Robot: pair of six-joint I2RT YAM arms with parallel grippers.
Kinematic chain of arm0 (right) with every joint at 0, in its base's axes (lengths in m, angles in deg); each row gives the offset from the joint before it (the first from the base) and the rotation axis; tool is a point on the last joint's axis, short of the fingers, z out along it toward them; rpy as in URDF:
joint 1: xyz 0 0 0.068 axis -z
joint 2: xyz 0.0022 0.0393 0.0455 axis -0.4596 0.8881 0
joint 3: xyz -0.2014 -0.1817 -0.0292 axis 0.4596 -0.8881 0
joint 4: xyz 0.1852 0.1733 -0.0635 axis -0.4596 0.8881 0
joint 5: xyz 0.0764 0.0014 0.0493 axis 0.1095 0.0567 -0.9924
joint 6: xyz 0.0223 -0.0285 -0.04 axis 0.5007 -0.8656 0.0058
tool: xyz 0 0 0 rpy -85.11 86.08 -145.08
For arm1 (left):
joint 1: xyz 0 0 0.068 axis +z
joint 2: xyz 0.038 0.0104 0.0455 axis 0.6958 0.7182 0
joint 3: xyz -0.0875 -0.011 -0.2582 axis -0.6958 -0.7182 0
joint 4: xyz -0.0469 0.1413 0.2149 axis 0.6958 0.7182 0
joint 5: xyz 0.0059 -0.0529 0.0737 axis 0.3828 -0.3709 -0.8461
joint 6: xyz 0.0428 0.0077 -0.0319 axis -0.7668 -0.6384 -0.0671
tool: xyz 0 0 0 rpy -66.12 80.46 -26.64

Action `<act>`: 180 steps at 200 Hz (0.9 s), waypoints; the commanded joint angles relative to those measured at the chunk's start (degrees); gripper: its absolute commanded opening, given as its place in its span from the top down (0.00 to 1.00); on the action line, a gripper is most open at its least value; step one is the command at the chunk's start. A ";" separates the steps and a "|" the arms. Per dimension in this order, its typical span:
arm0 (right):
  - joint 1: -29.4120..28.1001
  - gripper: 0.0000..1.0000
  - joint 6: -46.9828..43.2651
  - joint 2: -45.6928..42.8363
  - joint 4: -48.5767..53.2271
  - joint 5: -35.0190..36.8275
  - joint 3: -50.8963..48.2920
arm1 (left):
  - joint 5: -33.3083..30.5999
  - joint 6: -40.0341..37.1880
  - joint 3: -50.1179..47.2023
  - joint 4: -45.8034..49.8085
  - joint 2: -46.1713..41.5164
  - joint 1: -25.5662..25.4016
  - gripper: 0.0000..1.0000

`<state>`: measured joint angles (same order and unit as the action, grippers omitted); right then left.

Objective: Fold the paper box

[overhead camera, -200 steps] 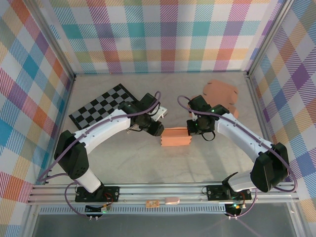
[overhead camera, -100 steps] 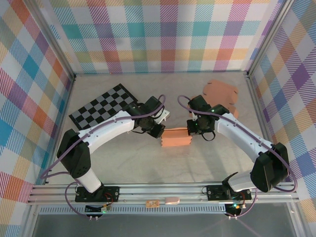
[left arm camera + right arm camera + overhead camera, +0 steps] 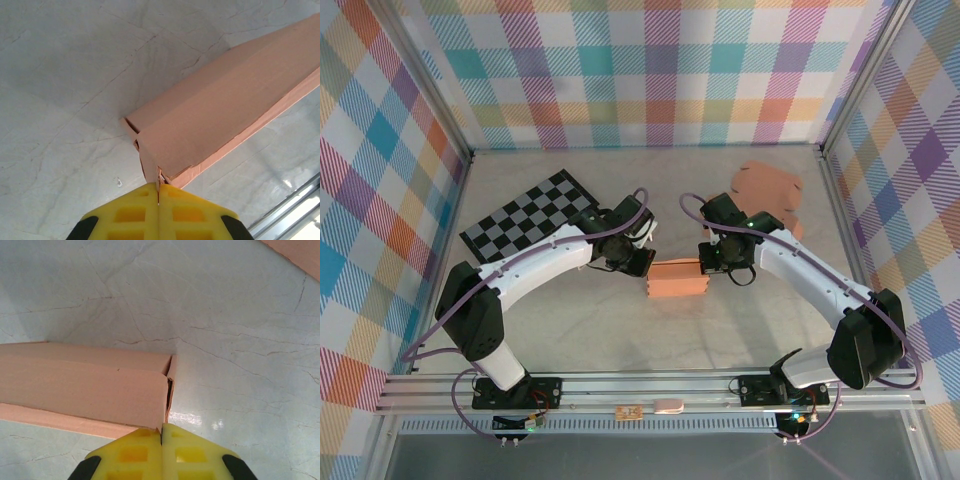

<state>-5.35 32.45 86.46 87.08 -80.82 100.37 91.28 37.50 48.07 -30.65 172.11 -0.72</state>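
Note:
The paper box is a salmon cardboard box lying lengthwise in the middle of the table. My left gripper is at its left end. In the left wrist view the yellow fingers are pressed together, and the thin end flap of the paper box runs into the seam of the left gripper. My right gripper is at the opposite end. Here too the right gripper is shut, pinching the edge of the end flap of the paper box.
A black-and-white checkered mat lies at the back left. A flat salmon cardboard blank lies at the back right, and its corner appears in the right wrist view. Plaid walls enclose the table.
My left gripper has edged in to the box's left end and closed on the flap. The right arm and the box have stayed put.

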 commanded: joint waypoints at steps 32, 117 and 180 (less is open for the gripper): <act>-0.65 0.98 1.76 0.83 1.52 1.26 1.02 | 1.81 8.92 2.72 1.16 0.72 -0.37 1.00; -0.62 0.98 2.35 0.57 1.95 1.88 1.00 | 4.27 16.82 4.85 2.40 2.93 -0.33 1.00; -0.61 0.98 2.51 0.73 1.97 2.01 1.25 | 5.20 20.21 7.32 2.94 4.33 -0.29 1.00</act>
<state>-5.46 34.15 86.55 87.60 -78.45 100.48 94.28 55.49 52.86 -28.81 175.26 -0.72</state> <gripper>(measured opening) 0.058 0.048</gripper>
